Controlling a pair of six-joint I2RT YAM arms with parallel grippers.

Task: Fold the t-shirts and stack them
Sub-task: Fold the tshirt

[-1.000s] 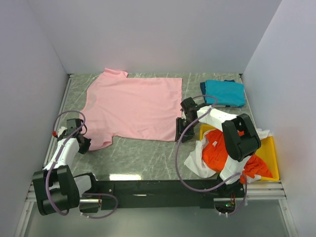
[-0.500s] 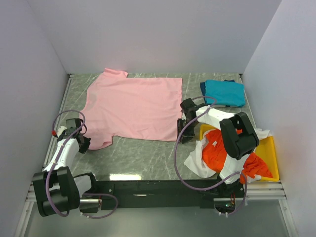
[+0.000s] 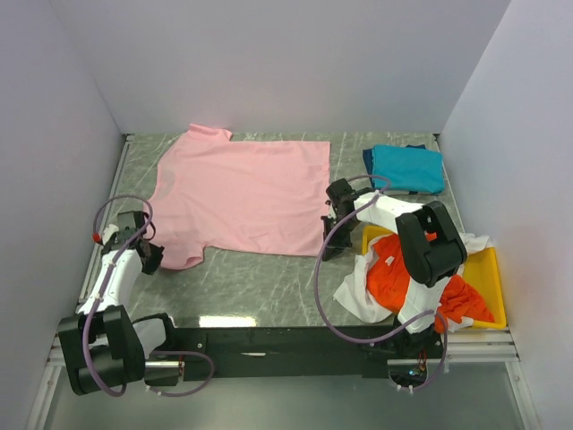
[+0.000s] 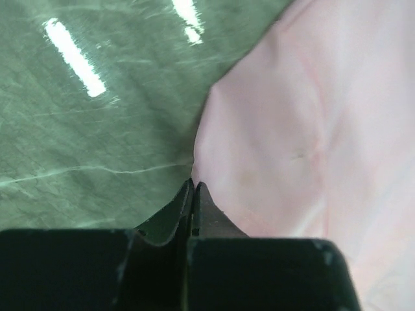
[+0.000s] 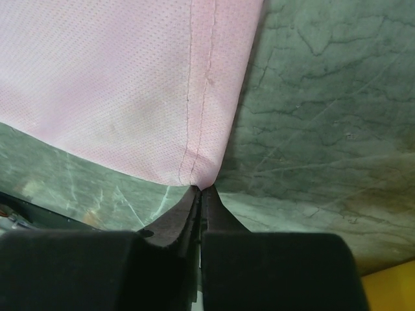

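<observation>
The light pink t-shirt (image 3: pixel 242 193) lies spread flat on the table, collar at the far left. My left gripper (image 3: pixel 150 260) is at its near-left sleeve, and the left wrist view shows the gripper (image 4: pixel 193 185) shut with its tips pinching the sleeve's edge (image 4: pixel 214 129). My right gripper (image 3: pixel 329 251) is at the near-right hem corner. In the right wrist view this gripper (image 5: pixel 200 188) is shut on that stitched corner (image 5: pixel 201 165). A folded teal-blue t-shirt (image 3: pixel 407 167) lies at the far right. An orange-red t-shirt (image 3: pixel 401 273) and a white one (image 3: pixel 356 294) are heaped at the near right.
The yellow tray (image 3: pixel 491 276) holds the orange-red and white heap at the near right, and the white cloth spills over its left rim. Grey walls close in the left, far and right sides of the marbled table (image 3: pixel 260 278).
My right gripper has shifted slightly towards the pink shirt's hem corner and gone from open to shut on it. My left gripper has stayed shut at the sleeve.
</observation>
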